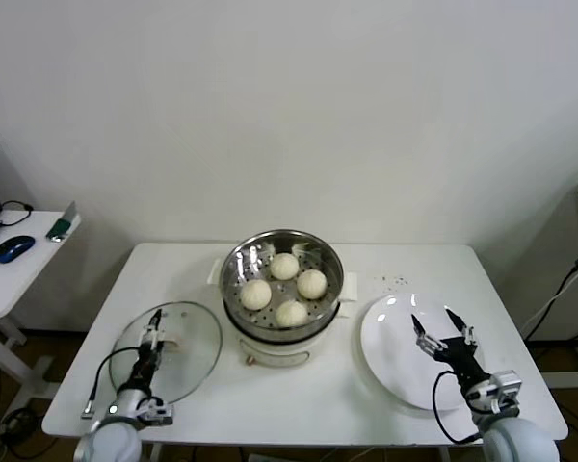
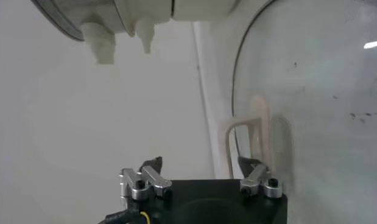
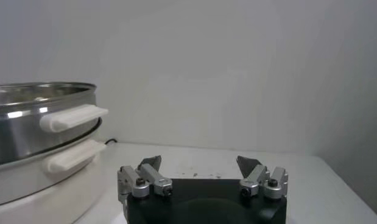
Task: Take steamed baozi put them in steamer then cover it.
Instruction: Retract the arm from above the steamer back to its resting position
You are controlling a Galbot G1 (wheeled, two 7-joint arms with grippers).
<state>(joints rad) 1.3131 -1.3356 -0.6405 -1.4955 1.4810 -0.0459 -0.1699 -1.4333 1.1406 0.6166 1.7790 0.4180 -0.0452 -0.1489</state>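
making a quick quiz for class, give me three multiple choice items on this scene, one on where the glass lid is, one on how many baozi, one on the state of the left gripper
1. Where is the glass lid?
A. on the steamer
B. flat on the table, on the steamer's left
C. on the plate

2. How many steamed baozi lie in the steamer?
A. two
B. three
C. four

3. What is the left gripper doing?
A. open at the lid handle
B. clamped on a bun
C. gripping the plate

Answers:
1 B, the lid rests on the table, with the pot uncovered.
2 C, four buns sit in the basket.
3 A, its fingers stand spread at the handle.
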